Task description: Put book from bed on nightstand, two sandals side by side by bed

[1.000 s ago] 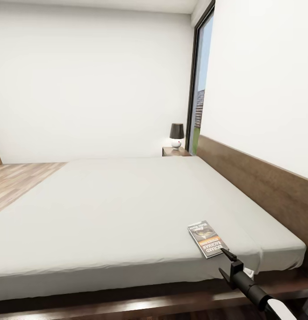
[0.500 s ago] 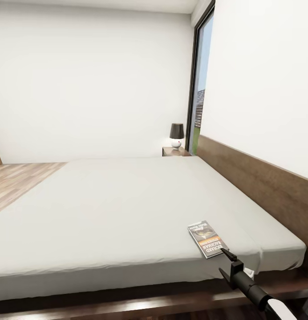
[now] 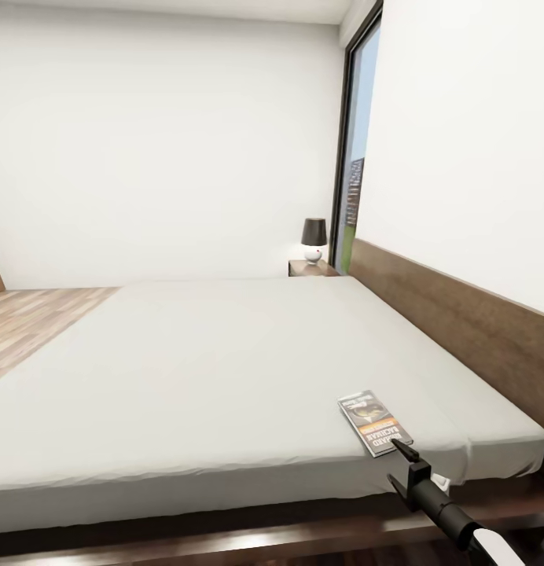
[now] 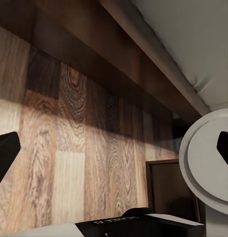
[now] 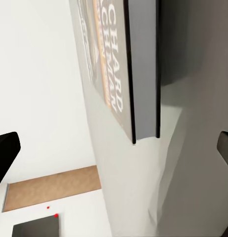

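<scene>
Book [image 3: 375, 423] lay flat on the bed [image 3: 225, 369] near the mattress corner, just ahead of the right fingers [image 3: 398, 464], not touching them. In the right wrist view the book [image 5: 118, 64] sat between wide-spread fingertips, nothing held. Left fingers [image 4: 114, 148] also spread wide, over the wood floor [image 4: 69, 148] beside the bed frame. Nightstand [image 3: 310, 268] with lamp [image 3: 313, 238] stood well beyond, at the far side.

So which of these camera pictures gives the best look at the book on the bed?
The head view: the whole book lies flat near the mattress's near corner, cover up, just beyond the right claw. The right wrist view shows the book very close, cropped, with part of its cover lettering and one edge. The left wrist view looks at wood floor and bed frame.
</scene>
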